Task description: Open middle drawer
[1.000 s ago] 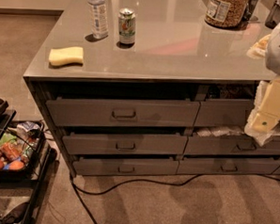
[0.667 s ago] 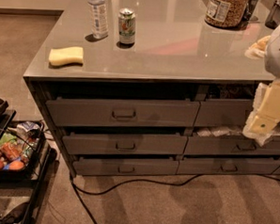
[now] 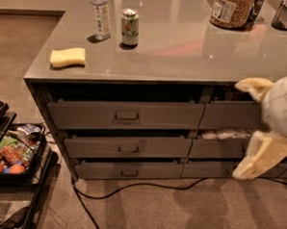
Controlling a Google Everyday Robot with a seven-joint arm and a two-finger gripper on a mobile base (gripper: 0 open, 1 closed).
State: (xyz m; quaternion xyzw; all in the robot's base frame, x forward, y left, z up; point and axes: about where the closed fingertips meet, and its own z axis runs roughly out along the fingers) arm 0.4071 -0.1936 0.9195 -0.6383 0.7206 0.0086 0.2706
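The middle drawer (image 3: 127,148) is the mid-height dark-grey front in the left column of the counter, with a small loop handle (image 3: 128,148) at its centre. It stands slightly ajar, with a dark gap above it. A taller drawer (image 3: 126,115) is above it and a slim one (image 3: 128,169) below. My gripper (image 3: 238,130) is at the right edge, in front of the right column of drawers and well to the right of the handle. Its cream fingers (image 3: 259,156) are spread apart and hold nothing.
On the counter top (image 3: 185,51) stand a yellow sponge (image 3: 68,57), a water bottle (image 3: 100,14), a soda can (image 3: 130,26) and a jar (image 3: 231,10). A black cable (image 3: 130,188) runs over the carpet. A cart with snacks (image 3: 9,152) stands at the left.
My gripper has moved down and a little to the left. The drawers have not moved.
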